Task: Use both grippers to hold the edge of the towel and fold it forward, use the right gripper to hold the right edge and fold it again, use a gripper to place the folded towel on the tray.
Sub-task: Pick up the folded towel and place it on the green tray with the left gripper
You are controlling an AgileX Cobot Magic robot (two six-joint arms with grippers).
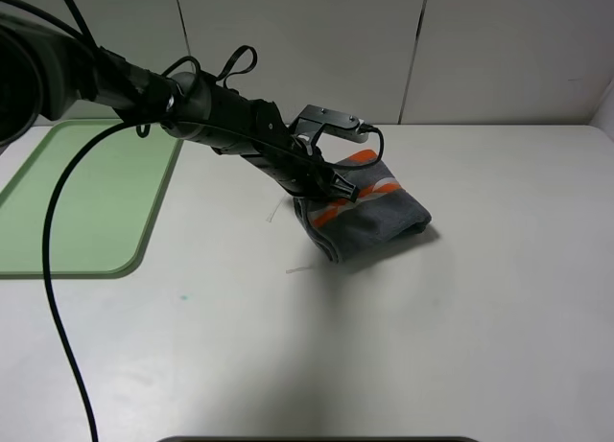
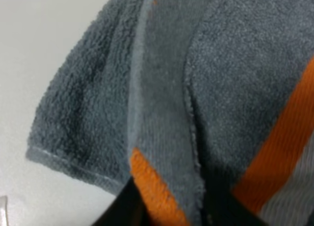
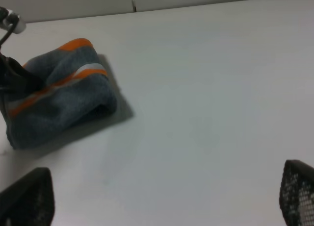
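Exterior high view: white worktop (image 1: 432,317) is carrying a pale green plastic tray (image 1: 67,202) at far left and a folded grey terry towel with orange and white stripes (image 1: 369,217) near centre, well apart. Towel is looking soft, light and floppy; layers could slip, so pinching all layers at the left edge seems best. Its long axis is running diagonally, fold facing right-front. Left hand (image 1: 336,185) is pinching the towel's left edge. Right hand (image 3: 162,196) is hanging wide, holding nothing.
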